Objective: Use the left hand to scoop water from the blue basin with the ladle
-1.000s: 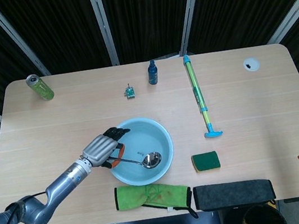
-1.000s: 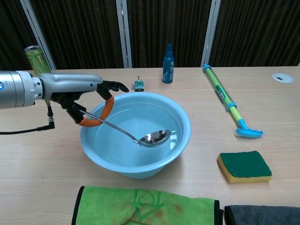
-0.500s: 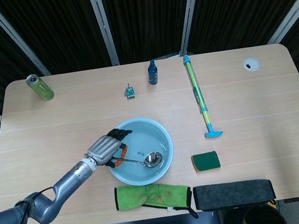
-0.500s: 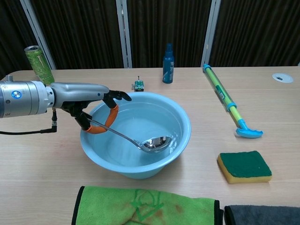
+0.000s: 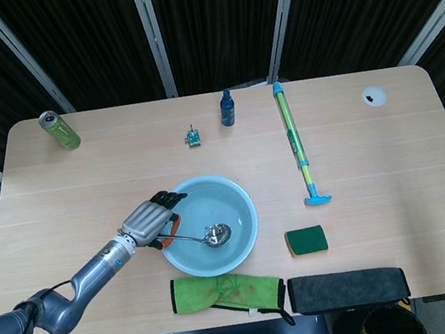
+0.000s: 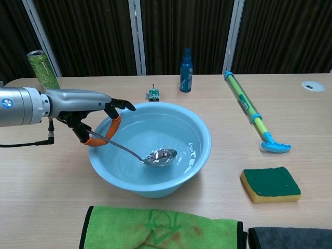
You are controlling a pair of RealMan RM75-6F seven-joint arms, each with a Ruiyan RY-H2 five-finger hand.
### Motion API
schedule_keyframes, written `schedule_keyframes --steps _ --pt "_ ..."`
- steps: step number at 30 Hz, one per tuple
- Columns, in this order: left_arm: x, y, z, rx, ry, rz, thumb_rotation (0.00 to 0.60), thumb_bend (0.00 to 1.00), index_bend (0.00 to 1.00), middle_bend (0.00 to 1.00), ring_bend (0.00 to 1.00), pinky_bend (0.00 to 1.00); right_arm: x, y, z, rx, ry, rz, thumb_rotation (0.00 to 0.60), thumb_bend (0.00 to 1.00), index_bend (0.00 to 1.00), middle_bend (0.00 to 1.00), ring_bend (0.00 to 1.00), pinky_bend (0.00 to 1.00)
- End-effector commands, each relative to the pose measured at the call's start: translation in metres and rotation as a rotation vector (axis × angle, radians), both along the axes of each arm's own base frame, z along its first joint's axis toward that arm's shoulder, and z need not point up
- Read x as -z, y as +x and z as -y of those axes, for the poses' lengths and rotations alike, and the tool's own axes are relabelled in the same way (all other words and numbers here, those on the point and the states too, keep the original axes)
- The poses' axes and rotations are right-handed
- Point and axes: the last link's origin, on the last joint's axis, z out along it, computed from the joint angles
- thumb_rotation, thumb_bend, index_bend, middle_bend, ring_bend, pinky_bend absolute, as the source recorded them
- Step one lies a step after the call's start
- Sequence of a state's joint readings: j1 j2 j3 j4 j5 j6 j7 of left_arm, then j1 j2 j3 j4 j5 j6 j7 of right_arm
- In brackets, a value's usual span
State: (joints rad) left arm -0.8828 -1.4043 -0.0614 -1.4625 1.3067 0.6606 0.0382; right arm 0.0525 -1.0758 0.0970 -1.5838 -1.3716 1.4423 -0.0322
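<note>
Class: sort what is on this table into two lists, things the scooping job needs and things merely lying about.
Needed: left hand, ladle, blue basin.

Lying about: green can, blue bottle, water pump toy, sponge, green cloth, dark cloth.

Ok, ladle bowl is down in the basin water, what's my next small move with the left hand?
Probably lift the ladle straight up, keeping its bowl level. The left robot hand grips the ladle's silver handle at the blue basin rim, and the bowl sits low at the water, seemingly filled, so a tilt would likely spill it.
</note>
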Motion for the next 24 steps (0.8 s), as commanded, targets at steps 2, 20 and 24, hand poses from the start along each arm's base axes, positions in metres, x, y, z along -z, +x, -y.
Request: schedule_keyframes --steps 2,20,24 --pt "-0.004 -0.002 0.000 0.001 0.012 -0.011 0.600 0.67 0.70 0.00 0.00 0.00 -0.001 0.000 -0.001 -0.001 -0.003 0.001 0.600 0.00 0.00 0.00 0.00 0.00" --pt "-0.042 -0.006 -0.003 0.050 0.121 -0.090 0.600 0.67 0.71 0.00 0.00 0.00 -0.005 -0.001 -0.004 -0.004 -0.014 0.007 0.600 0.00 0.00 0.00 0.00 0.00" --pt "-0.056 -0.002 0.000 0.067 0.144 -0.110 0.600 0.67 0.71 0.00 0.00 0.00 -0.006 0.000 -0.006 -0.010 -0.018 0.008 0.600 0.00 0.00 0.00 0.00 0.00"
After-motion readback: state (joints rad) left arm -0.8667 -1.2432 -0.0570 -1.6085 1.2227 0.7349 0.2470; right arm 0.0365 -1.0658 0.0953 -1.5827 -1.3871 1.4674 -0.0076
